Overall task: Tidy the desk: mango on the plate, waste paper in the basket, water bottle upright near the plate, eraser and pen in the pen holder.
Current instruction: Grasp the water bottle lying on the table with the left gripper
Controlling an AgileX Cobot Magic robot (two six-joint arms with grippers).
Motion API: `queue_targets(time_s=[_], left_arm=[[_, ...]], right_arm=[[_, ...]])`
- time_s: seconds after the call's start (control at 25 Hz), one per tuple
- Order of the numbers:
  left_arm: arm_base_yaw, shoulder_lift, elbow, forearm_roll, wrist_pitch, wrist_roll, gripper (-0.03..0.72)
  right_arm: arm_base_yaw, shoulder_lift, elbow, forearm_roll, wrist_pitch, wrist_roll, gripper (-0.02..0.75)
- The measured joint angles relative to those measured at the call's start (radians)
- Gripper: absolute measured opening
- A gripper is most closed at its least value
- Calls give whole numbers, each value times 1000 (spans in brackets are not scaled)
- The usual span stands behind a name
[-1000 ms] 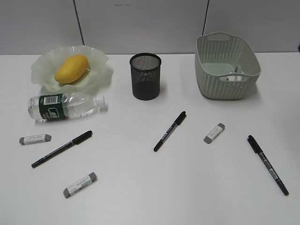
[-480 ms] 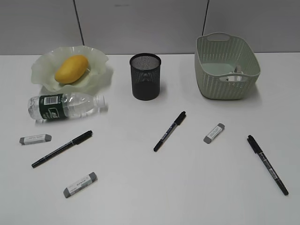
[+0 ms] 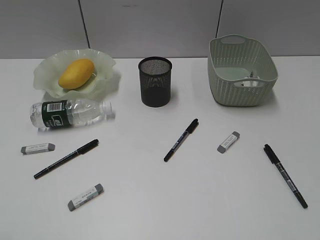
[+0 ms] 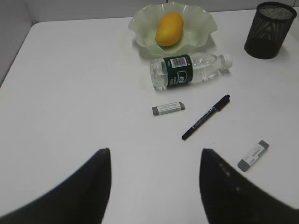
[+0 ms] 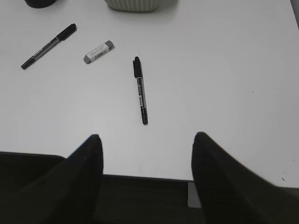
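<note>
The mango is seen on the plate; the water bottle is lying flat; both grippers' fingers are spread wide, empty.

I see no change between the earlier exterior pictures and this one. Nothing on the desk has shifted place, tipped or turned, and no arm has come into that view. The earlier pictures give me only the exterior view; since then the left gripper has stayed in place, while the right gripper has moved across at about the same height and turned.
</note>
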Motion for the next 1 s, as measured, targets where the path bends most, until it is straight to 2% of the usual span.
queue_targets(time_s=[0.28,0.6,1.0], left_arm=[[0,0,0,0,0,0,454],[0,0,0,-3,0,0,440],[0,0,0,-3,0,0,435]], right_arm=[[0,-214,91,0,-34,-12,480],[0,-221,171,-12,-118,-34,480],[0,-221,172,-22,-132,-32,479]])
